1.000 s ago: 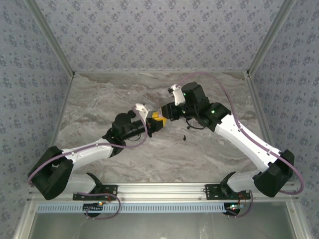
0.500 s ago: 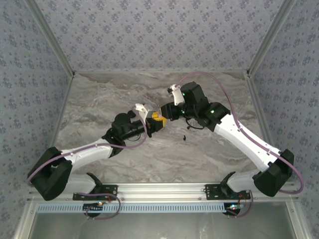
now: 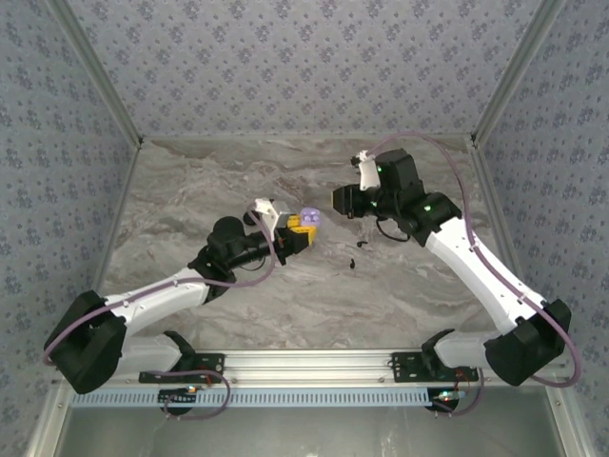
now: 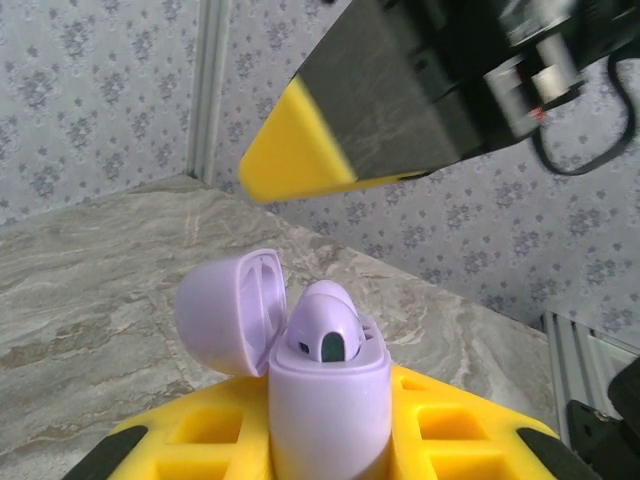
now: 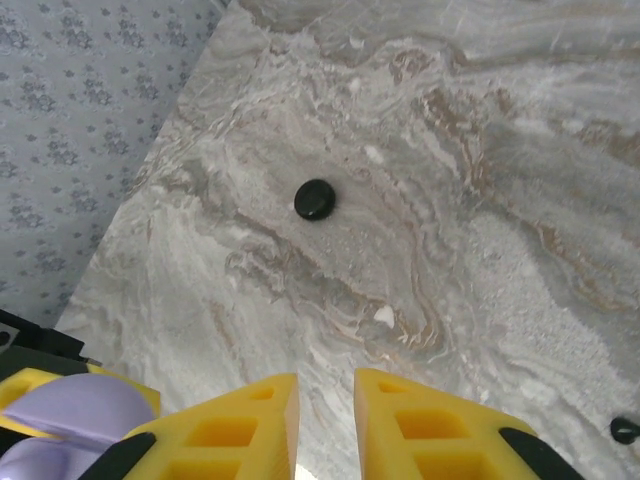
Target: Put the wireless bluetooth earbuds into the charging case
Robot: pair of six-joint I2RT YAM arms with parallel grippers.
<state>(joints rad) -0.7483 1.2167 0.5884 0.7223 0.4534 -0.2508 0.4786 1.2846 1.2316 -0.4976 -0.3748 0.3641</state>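
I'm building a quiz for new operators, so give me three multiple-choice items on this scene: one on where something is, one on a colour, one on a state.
1. Where is the lilac charging case? A flat on the table; B gripped in the left pincer; C on a shelf.
2. What colour is the small round piece lying on the table? A black; B red; C white.
3. How is the case's lid? A shut; B hinged open; C lying detached.
Key: B, yellow fingers flank the case; A, it is dark against the marble; B, it stands tipped back beside a seated earbud.
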